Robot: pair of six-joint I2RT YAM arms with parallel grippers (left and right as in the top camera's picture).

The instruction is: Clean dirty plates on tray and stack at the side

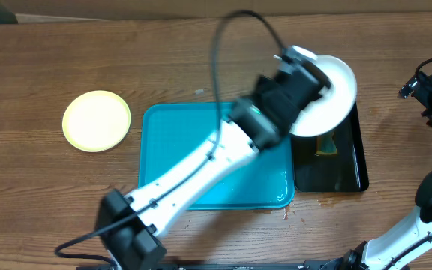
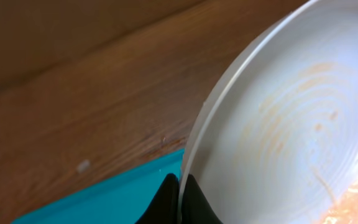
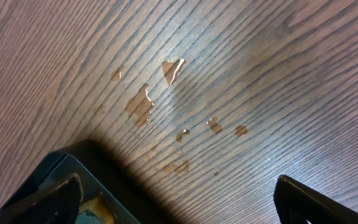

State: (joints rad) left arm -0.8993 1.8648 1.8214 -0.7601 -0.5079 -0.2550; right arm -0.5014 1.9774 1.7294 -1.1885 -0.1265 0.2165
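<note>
In the overhead view, the left arm [image 1: 201,169] reaches diagonally from the bottom edge over the turquoise tray [image 1: 163,157], which lies in the middle of the wooden table [image 1: 36,67]. The left gripper [image 1: 311,69] holds a white plate [image 1: 337,97] by its rim, and this plate is lifted and tilted above the upper part of the black tray [image 1: 351,176], which lies just beside the right side of the turquoise tray. A small yellowish item [image 1: 327,145] lies inside the black tray. A pale yellow-green plate [image 1: 96,120] lies flat on the table to the left of the turquoise tray, apart from it. The right arm [image 1: 407,231] stays at the right edge, away from both trays. In the left wrist view, the two dark fingers [image 2: 166,200] are pressed together on the rim of the white plate [image 2: 291,124], one on each side of it. The inner surface of the plate shows orange-brown smears in curved lines. Under the plate there is a part of the turquoise tray [image 2: 98,205] and the table [image 2: 73,93]. In the right wrist view, the right gripper [image 3: 179,202] has its fingers [image 3: 58,198] spread wide with nothing between them. It is above the table [image 3: 278,74], where some small wet spots [image 3: 140,106] are visible, and a corner of the black tray [image 3: 73,167] shows at the lower left.
</note>
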